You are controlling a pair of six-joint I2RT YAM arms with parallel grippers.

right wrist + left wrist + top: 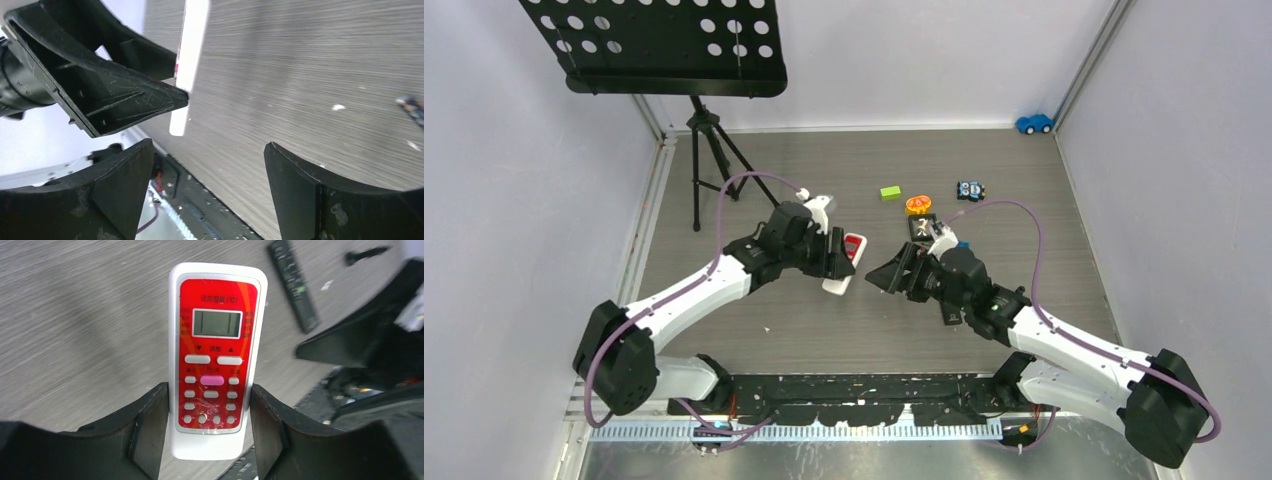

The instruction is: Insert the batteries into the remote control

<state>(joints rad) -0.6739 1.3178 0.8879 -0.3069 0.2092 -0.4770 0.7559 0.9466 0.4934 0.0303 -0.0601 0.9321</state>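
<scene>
Red face, white casing: the remote control [215, 355] sat in the left hand [209, 392], clamped by its long edges at the lower rows of buttons. The display end stuck out beyond the fingertips. The button side faced the left wrist camera. From the right wrist it showed edge-on, as a thin white strip.

The right hand [210, 165] stood with its jaws wide apart and nothing between its fingers [125, 185]. It was pointed at the left hand and just beside it, not touching the remote control. Both hands met near the middle of the grey wood-grain worktop [75, 315].

Also noted: a slim black remote [294, 285] lay flat on the worktop beyond the held one. Farther back were a green block [890, 193], an orange piece [918, 205] and a blue toy car [1034, 123] by the back wall. A black music stand [654, 45] stood at the far left.
</scene>
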